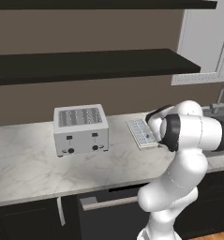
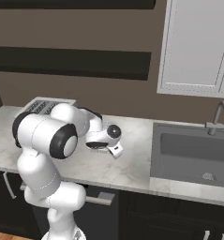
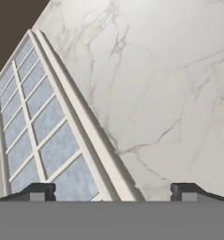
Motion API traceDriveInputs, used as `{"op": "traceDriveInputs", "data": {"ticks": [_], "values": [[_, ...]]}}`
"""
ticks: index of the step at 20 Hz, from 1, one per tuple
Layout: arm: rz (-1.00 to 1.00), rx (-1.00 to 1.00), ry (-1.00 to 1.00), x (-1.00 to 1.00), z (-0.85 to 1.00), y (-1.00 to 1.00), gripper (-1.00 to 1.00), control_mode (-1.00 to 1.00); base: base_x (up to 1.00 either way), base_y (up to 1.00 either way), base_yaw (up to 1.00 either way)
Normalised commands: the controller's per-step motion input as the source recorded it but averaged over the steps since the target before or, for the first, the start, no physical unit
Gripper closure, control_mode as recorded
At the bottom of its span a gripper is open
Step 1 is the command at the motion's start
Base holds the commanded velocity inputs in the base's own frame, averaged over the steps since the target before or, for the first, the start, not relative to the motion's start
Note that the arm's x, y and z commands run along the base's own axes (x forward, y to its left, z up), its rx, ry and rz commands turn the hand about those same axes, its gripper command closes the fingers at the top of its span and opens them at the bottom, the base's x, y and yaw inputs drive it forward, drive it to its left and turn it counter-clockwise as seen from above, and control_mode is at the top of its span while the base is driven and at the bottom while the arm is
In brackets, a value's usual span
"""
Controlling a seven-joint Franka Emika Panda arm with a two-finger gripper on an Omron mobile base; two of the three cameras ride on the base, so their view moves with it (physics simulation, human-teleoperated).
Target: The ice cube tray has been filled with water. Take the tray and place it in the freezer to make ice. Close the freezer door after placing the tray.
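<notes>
Ice cube tray [image 3: 38, 136] not yet gripped; gripper [image 3: 112, 192] jaws held apart just above its long edge. Freezer steps left.

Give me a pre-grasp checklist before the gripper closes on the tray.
1. Gripper open: ok.
2. Tray flat on the counter: ok.
3. Tray's long rim between the fingertips: ok, it runs up between them.
4. Fingertips low enough to pinch the rim: cannot tell.
5. Toaster apart from the tray: ok.
6. Water in the cells: cannot tell.
</notes>
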Motion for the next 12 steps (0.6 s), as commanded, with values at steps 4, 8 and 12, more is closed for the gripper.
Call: {"op": "traceDriveInputs", "data": {"ticks": [4,8,12], "values": [[0.00,0.00,0.00,0.00,-0.15,0.21,-1.00,-1.00,0.00,0.00,0.00],[0.00,0.00,0.00,-0.02,-0.25,0.24,-1.00,-1.00,0.00,0.00,0.00],[0.00,0.00,0.00,0.00,-0.29,0.31,1.00,-1.00,0.00,0.00,0.00]]}}
